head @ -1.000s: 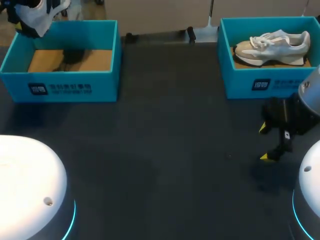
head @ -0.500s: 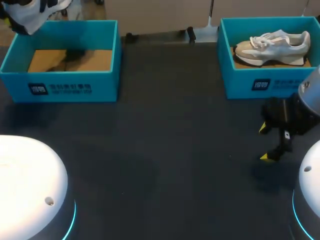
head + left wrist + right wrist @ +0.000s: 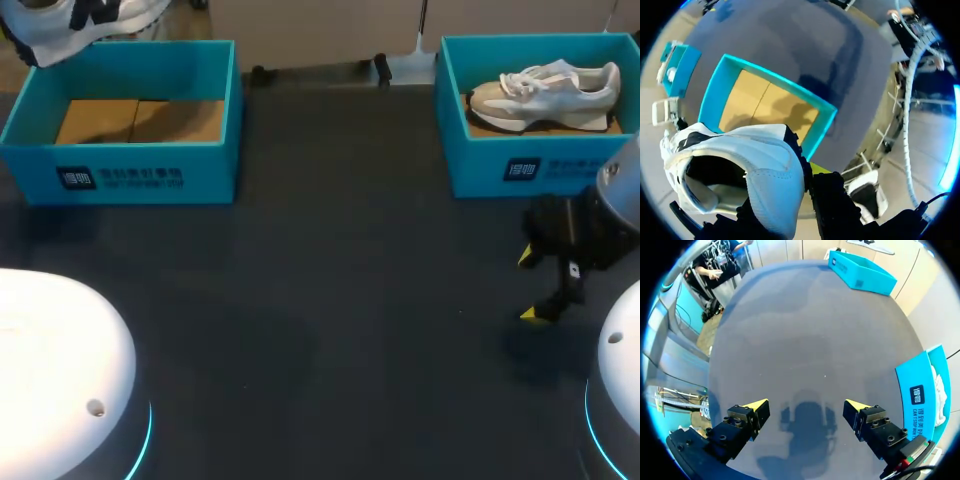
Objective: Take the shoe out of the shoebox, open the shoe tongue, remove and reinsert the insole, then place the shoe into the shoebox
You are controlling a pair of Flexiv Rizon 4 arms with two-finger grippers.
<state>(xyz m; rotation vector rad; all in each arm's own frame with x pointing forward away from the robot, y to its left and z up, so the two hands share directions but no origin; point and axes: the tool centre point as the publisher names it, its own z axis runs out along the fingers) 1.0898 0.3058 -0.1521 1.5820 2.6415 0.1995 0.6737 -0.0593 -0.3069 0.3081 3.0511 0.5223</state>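
Note:
A white shoe (image 3: pixel 70 25) hangs high above the back left corner of the left teal shoebox (image 3: pixel 120 165), half cut off by the view's edge. In the left wrist view my left gripper (image 3: pixel 807 172) is shut on the shoe (image 3: pixel 750 165) at its heel wall, one finger outside and one hidden inside the opening. The left shoebox (image 3: pixel 825 125) lies below with only its cardboard floor showing. A second white and beige shoe (image 3: pixel 545 92) sits upright in the right teal shoebox (image 3: pixel 530 170). My right gripper (image 3: pixel 530 286) (image 3: pixel 807 407) hovers low over the mat in front of that box, open and empty.
Dark table mat (image 3: pixel 340 260) stretches between the two boxes. The right box's front wall (image 3: pixel 920 395) stands just beside my right gripper. The white bases of my arms (image 3: pixel 60 370) fill the near corners.
The left gripper has moved the shoe sideways and further into view. The shoe's dark shadow on the left box's floor has faded away. The right arm has kept still.

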